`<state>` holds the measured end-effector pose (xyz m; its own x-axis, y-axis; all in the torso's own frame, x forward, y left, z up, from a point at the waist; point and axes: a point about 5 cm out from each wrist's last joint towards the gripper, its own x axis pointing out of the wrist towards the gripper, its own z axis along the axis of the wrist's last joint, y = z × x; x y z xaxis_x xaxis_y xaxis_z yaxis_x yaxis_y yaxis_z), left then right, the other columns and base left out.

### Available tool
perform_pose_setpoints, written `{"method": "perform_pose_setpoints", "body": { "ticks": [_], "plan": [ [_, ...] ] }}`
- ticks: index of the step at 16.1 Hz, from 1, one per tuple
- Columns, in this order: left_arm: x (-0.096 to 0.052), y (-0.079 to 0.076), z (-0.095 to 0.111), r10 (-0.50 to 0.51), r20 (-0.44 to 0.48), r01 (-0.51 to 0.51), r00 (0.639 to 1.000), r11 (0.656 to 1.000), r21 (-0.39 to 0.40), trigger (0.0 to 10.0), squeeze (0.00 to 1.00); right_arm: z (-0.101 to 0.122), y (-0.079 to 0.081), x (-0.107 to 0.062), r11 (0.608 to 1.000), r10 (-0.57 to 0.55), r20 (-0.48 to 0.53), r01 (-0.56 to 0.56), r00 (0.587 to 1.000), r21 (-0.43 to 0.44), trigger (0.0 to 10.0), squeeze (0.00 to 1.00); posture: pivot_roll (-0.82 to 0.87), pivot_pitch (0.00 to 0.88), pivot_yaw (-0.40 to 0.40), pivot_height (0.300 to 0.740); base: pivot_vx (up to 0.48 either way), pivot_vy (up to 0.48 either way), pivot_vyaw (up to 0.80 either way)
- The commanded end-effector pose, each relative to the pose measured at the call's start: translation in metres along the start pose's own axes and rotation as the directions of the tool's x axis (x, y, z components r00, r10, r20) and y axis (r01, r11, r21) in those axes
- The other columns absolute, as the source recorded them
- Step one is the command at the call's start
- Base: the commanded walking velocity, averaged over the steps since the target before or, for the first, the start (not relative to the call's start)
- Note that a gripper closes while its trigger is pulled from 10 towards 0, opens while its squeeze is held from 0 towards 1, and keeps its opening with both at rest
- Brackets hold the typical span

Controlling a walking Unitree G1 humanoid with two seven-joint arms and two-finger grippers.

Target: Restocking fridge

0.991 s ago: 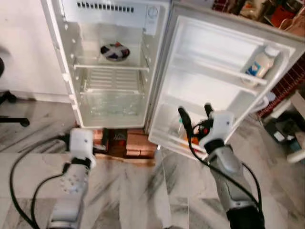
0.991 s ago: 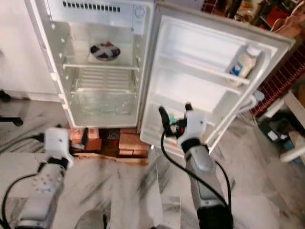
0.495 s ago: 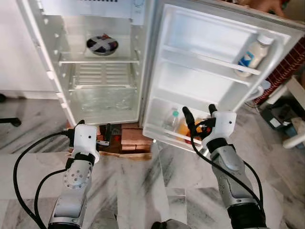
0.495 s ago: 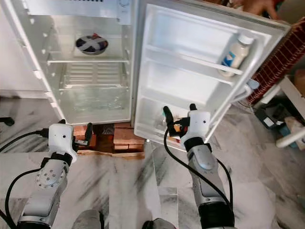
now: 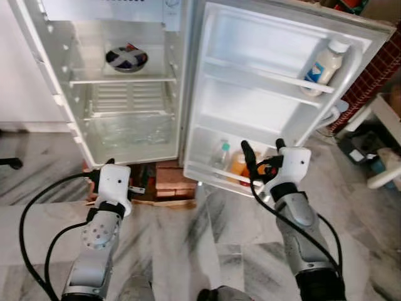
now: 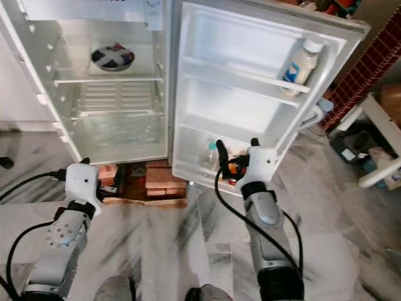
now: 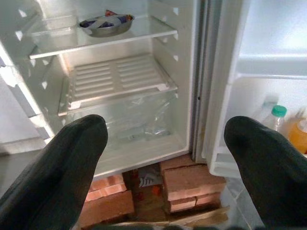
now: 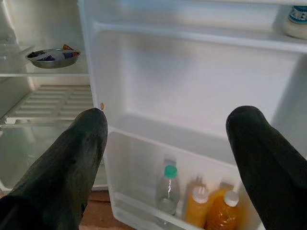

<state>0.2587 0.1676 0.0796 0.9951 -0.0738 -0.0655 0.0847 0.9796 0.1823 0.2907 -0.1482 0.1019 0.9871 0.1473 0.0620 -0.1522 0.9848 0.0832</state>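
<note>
- Right gripper [image 5: 262, 153] is spread wide and empty, just before the door's bottom rack [image 5: 213, 175].
- Left gripper [image 5: 122, 185] is also wide and empty, low before the fridge [image 5: 75, 125].
- Stocked so far: three bottles [image 8: 199, 203] in that rack, a white bottle [image 5: 323, 64] on the upper rack, a bowl [image 5: 126, 58] inside.
- Most shelves look bare; bricks [image 7: 184, 179] sit beneath.
</note>
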Motion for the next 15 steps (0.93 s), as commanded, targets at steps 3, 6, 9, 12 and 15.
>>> {"method": "perform_pose_setpoints", "body": {
  "ticks": [3,6,9,12,15],
  "plan": [
    [-0.004,-0.0108,-0.0061,-0.047,-0.022,0.047,0.999,0.999,-0.006,10.0,0.0,-0.003,-0.0041,-0.0033,1.0,0.005,-0.006,-0.005,1.0,0.009,10.0,0.0,0.16,0.081,-0.104,0.74,0.0,-0.396,0.0],
    [-0.0005,-0.0045,-0.0063,-0.034,-0.025,0.033,0.999,0.999,-0.001,10.0,0.0,0.0004,-0.0009,-0.0001,0.999,0.041,0.005,-0.041,0.999,0.029,10.0,0.0,0.15,0.08,-0.099,0.74,0.0,-0.396,0.0],
    [-0.0015,-0.0045,-0.0081,-0.034,-0.03,0.034,0.999,0.999,0.002,10.0,0.0,0.0002,-0.0037,-0.0022,0.999,0.038,0.003,-0.038,0.999,0.032,10.0,0.0,0.14,0.077,-0.093,0.74,0.0,-0.396,0.0],
    [-0.0016,-0.0087,-0.0092,-0.049,-0.032,0.049,0.998,0.999,0.003,10.0,0.0,-0.0009,-0.0064,-0.0047,0.999,0.027,-0.001,-0.027,1.0,0.026,10.0,0.0,0.13,0.076,-0.088,0.74,0.0,-0.398,0.0],
    [0.0,-0.0077,-0.0084,-0.051,-0.03,0.051,0.998,0.999,0.003,10.0,0.0,-0.0031,-0.0039,-0.0088,0.999,0.049,-0.006,-0.049,0.999,0.019,10.0,0.0,0.14,0.08,-0.086,0.74,0.0,-0.398,0.0]
  ]
}}
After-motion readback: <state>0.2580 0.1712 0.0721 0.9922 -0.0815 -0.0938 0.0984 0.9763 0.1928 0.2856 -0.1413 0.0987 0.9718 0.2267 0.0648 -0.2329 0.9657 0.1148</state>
